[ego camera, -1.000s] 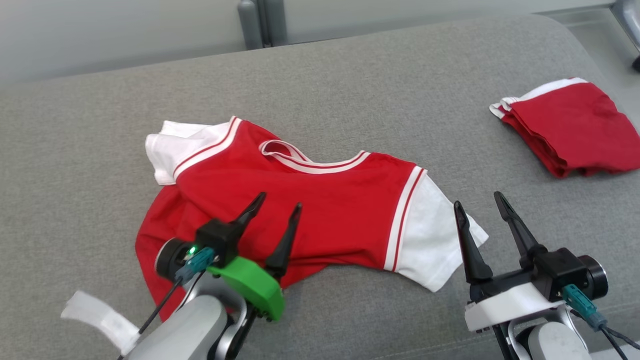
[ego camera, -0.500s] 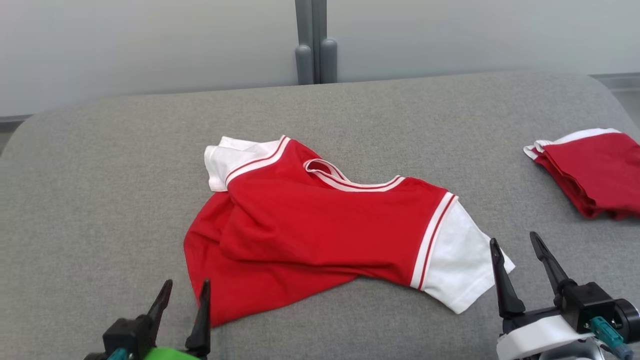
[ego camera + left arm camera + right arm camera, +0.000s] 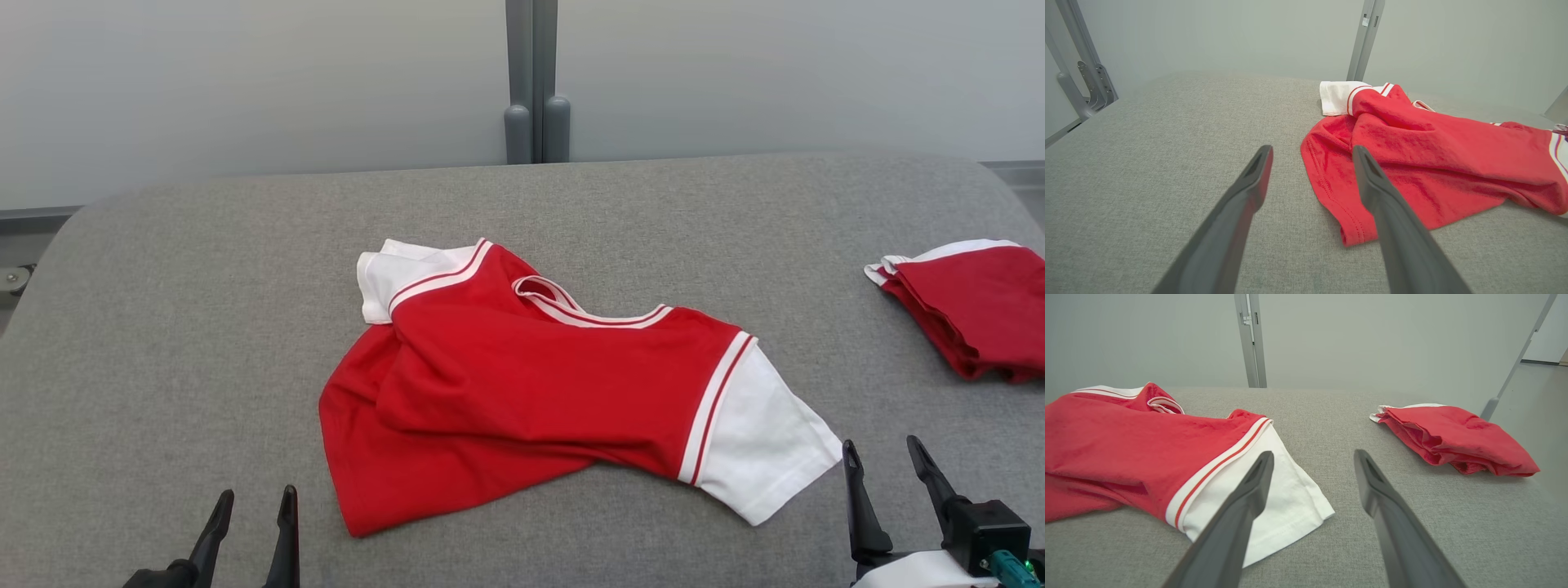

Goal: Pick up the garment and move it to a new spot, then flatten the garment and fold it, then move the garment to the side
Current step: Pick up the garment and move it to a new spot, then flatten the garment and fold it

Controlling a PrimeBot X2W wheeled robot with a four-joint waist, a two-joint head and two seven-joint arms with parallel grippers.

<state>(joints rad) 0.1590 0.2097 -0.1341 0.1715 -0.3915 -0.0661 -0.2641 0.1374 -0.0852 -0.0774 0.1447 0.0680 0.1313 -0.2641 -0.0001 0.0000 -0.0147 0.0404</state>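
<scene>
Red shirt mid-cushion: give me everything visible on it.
The red shirt looks like a soft knit jersey with white short sleeves and red-and-white striped trim at the shoulders and neckline. It lies unfolded and rumpled on the grey cushion, collar away from the robot. The sleeve on the robot's left is bunched, and the body is creased over itself.

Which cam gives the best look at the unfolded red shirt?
Head view: the red shirt lies whole in frame, crumpled, with both white sleeves and the collar visible. The left wrist view shows its hem corner and one sleeve up close, with the far side cut off. The right wrist view shows the other sleeve and the collar, with the rest cropped.
</scene>
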